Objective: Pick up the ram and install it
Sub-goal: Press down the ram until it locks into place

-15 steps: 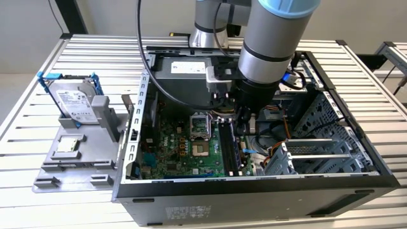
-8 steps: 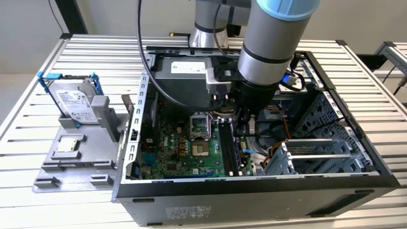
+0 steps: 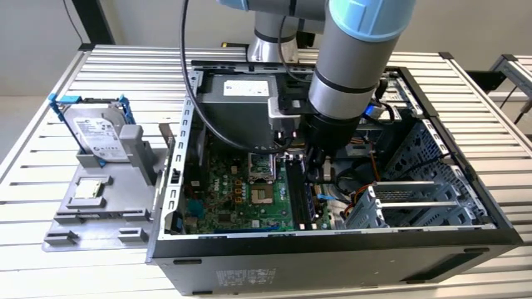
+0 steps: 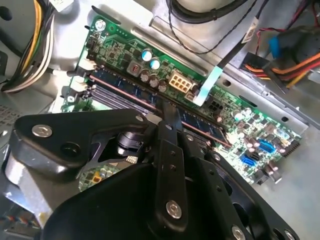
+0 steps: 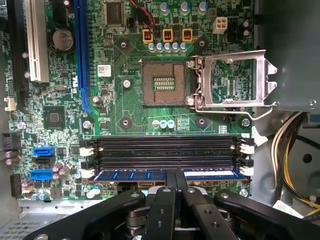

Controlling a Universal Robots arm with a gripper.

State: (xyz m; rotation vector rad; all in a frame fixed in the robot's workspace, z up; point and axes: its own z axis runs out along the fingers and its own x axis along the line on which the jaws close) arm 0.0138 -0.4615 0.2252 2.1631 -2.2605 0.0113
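Observation:
The ram (image 5: 130, 175) is a slim blue-faced stick sitting in the memory slot closest to the board's edge, on the green motherboard (image 5: 125, 107). The second wrist view shows the ram (image 4: 125, 88) running diagonally along that slot. My gripper (image 5: 176, 174) is down inside the computer case (image 3: 332, 249), its black fingers (image 5: 167, 187) pressed together. Their tips rest on the stick's upper edge near its middle. Nothing lies between the fingers. In the second wrist view, the gripper (image 4: 170, 114) meets the stick from above. In the exterior view, the gripper (image 3: 317, 165) hangs over the slots.
Empty black memory slots (image 5: 165, 145) lie beside the filled one. The processor socket (image 5: 163, 83) stands open with its metal frame (image 5: 235, 80) flipped aside. Cable bundles (image 5: 290, 145) and a drive cage (image 3: 415, 199) crowd the case. Outside, a grey tray (image 3: 124, 215) holds a hard drive (image 3: 99, 134) and a chip (image 3: 90, 189).

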